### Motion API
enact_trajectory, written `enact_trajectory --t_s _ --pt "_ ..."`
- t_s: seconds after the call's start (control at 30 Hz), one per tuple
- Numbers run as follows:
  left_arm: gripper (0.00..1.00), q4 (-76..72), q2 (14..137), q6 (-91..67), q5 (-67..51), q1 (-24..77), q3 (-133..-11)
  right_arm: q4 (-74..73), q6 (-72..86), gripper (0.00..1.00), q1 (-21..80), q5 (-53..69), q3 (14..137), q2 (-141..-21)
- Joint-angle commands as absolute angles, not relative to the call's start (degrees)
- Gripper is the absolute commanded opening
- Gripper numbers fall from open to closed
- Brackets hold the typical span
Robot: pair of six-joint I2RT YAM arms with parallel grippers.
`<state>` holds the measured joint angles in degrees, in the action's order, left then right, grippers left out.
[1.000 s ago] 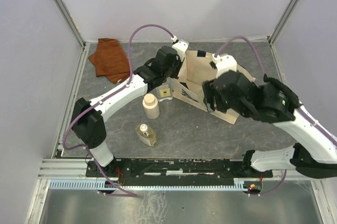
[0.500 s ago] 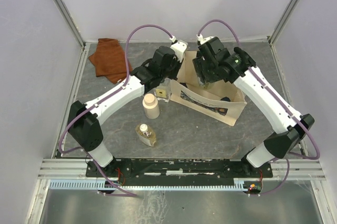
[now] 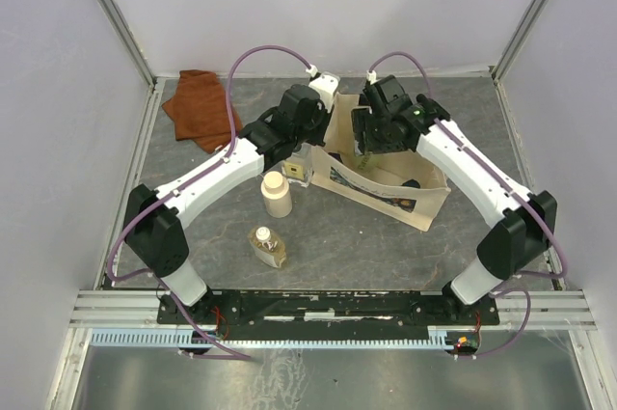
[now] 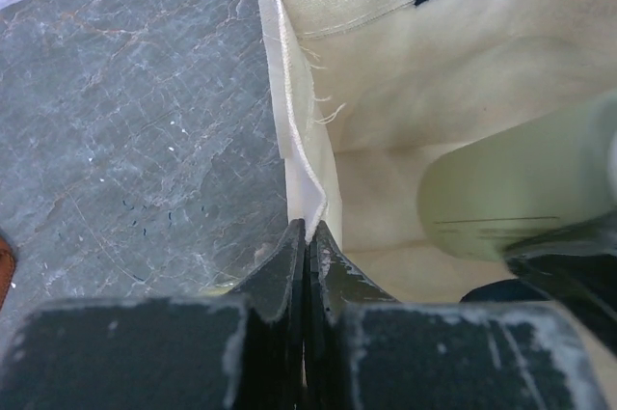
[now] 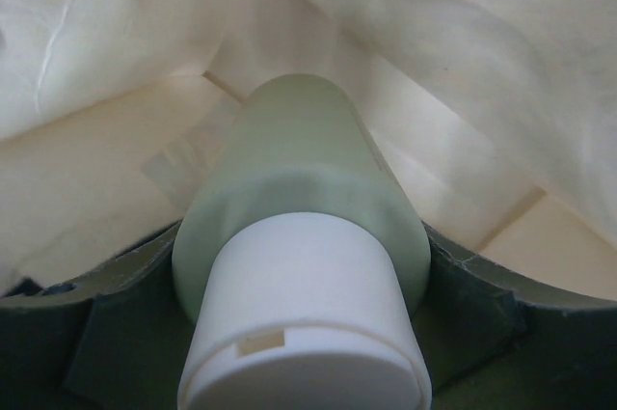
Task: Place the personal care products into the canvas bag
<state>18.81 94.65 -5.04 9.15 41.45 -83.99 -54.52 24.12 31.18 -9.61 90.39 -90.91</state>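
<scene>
While the brown cloth [image 3: 200,109] lies at the far left of the counter [image 3: 366,246], the left jaws stay shut tight on the left rim of the bag [image 3: 386,193], holding its mouth open as before. Just beside that end of the bag stands the square clear bottle [image 3: 301,169], with the cream bottle [image 3: 277,194] nearer and the amber bottle [image 3: 268,246] nearer still. Further right, the right jaws, which a second ago hung high above the bag, have dropped into its mouth, clamped round the green bottle [image 5: 299,188]. That bottle is now between the canvas walls, probably ready for release; three remain outside.
</scene>
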Motion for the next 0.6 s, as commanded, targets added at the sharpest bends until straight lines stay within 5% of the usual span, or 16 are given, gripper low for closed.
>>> enact_trajectory --t_s 0.0,0.57 --pt "0.03 18.9 94.0 -8.8 10.5 41.1 -83.5 -46.4 31.9 0.25 31.7 -11.9 92.6 -93.2" --pt "0.03 18.7 92.5 -8.2 10.7 41.1 -82.2 -48.7 43.0 0.24 35.5 -21.2 93.9 -104.2"
